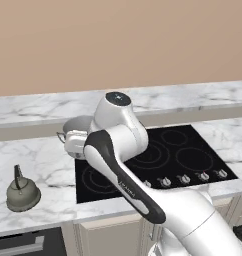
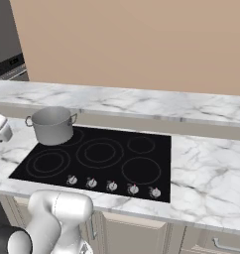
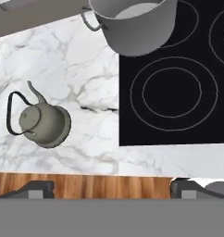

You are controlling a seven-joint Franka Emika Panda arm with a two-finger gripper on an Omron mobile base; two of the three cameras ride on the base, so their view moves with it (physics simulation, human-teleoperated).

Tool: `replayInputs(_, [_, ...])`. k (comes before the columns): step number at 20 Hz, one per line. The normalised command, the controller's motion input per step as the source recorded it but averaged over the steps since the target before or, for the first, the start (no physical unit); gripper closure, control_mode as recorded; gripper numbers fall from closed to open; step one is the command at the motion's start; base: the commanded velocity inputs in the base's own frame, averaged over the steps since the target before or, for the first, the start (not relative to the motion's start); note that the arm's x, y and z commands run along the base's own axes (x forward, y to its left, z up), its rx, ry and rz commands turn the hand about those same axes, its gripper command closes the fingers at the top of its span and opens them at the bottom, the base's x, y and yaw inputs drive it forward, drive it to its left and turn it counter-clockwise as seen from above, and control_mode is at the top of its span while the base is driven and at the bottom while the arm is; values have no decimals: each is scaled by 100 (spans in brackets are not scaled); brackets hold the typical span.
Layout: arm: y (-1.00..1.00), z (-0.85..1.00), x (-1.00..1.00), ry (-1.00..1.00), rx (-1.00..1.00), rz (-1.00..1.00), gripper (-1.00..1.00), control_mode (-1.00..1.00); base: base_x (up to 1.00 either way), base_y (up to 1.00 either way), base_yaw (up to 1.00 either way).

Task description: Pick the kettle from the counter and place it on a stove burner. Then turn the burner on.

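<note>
The small squat olive-grey kettle (image 3: pixel 43 124) with its thin dark arched handle (image 3: pixel 12 113) is seen standing upright on the white grey-veined marble counter (image 3: pixel 77 78), at about nine o'clock from the black glass cooktop (image 3: pixel 174 92) and well apart from it; nothing is touching it. The large steel two-handled pot (image 3: pixel 134 23) is set at the cooktop's far left corner, and the ringed front-left stove burner (image 3: pixel 173 92) lies bare. The two-finger gripper (image 3: pixel 111 189) is held high above the counter edge, its dark tips spread wide and empty. The kettle is judged rigid, smooth and fairly light, its rounded body likely slippery; the arched handle is judged the surest hold, taken across its crown.
</note>
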Motion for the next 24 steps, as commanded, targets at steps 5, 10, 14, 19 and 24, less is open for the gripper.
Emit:
replayInputs(5, [55,-11,0,5,0,0,-100,-100,0,0,0])
replayInputs(10, [56,-17,0,2,0,0,-100,-100,0,0,0])
replayInputs(14, [53,-23,0,0,0,0,-100,-100,0,0,0])
replayInputs(19, [45,-24,0,1,0,0,-100,-100,0,0,0])
replayInputs(24, [41,-13,5,5,0,1,-100,-100,0,0,0])
